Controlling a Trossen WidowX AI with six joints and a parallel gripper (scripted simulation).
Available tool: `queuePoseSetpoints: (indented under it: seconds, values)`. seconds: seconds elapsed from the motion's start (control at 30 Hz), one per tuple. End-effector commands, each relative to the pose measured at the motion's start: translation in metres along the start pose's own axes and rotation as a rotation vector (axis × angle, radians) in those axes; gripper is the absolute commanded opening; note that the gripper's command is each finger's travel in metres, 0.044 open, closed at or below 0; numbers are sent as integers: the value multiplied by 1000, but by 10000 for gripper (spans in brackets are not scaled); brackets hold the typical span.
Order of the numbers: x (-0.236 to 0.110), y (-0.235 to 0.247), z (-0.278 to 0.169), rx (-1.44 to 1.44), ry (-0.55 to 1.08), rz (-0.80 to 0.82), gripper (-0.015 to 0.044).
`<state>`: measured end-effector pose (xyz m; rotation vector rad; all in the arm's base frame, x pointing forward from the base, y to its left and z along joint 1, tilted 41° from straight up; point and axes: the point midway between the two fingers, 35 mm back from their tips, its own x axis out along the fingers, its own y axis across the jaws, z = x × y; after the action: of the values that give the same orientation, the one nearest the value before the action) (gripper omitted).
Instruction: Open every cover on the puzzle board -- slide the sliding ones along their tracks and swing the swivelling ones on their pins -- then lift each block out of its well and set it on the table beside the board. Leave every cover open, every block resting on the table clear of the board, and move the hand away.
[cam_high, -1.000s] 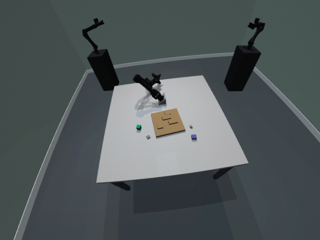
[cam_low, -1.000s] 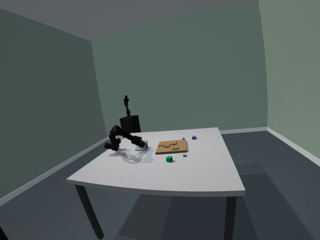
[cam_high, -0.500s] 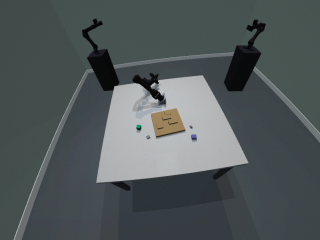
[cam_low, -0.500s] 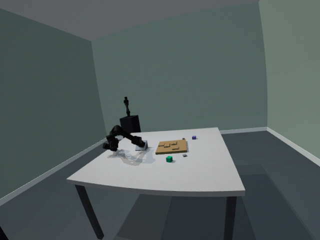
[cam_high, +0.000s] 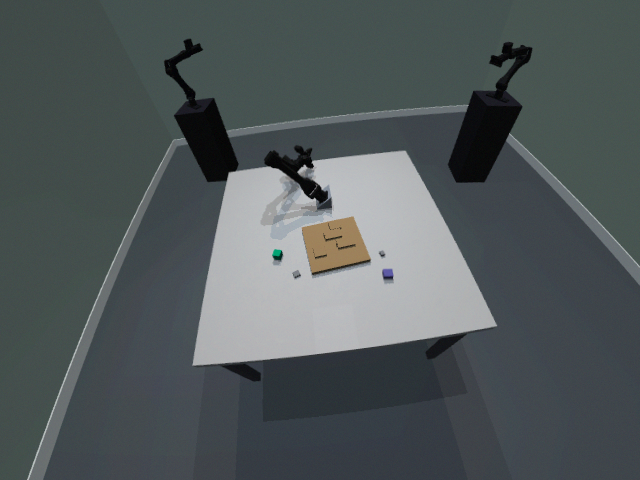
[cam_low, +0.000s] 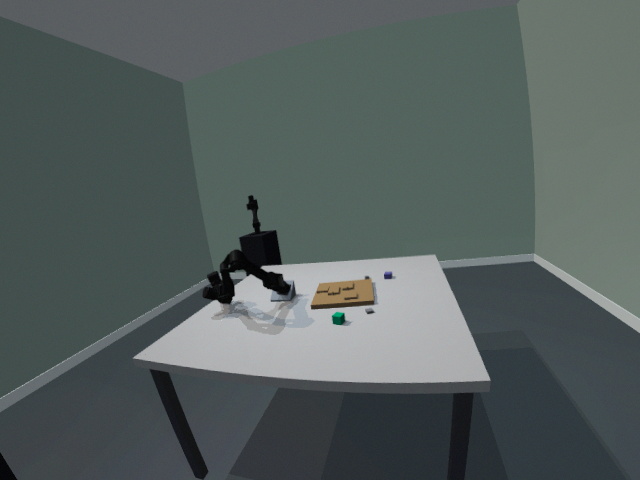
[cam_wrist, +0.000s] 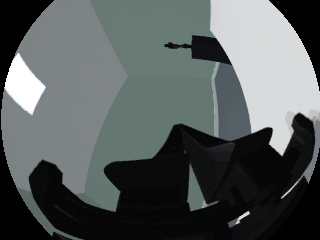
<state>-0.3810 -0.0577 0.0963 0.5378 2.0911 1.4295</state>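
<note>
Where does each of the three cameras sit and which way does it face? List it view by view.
Top: high above the table's front, looking down at the puzzle board; whole arm shows.
Exterior: beside the table, lower, looking across it; whole arm with the shut end effector shows.
Wrist: on the arm, facing walls and table edge; only dark end effector parts show.
Top and exterior share the board and green block.

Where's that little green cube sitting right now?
In the top view, the green cube rests on the white table, left of the wooden puzzle board, near a small grey block.
</note>
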Motion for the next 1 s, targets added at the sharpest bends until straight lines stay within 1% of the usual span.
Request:
queuePoseSetpoints:
  seconds: [0.0,0.97]
  values:
    - [-6,5,-13,-11,41,-10,0]
    - [-48,21,-69,-137,265,-56,0]
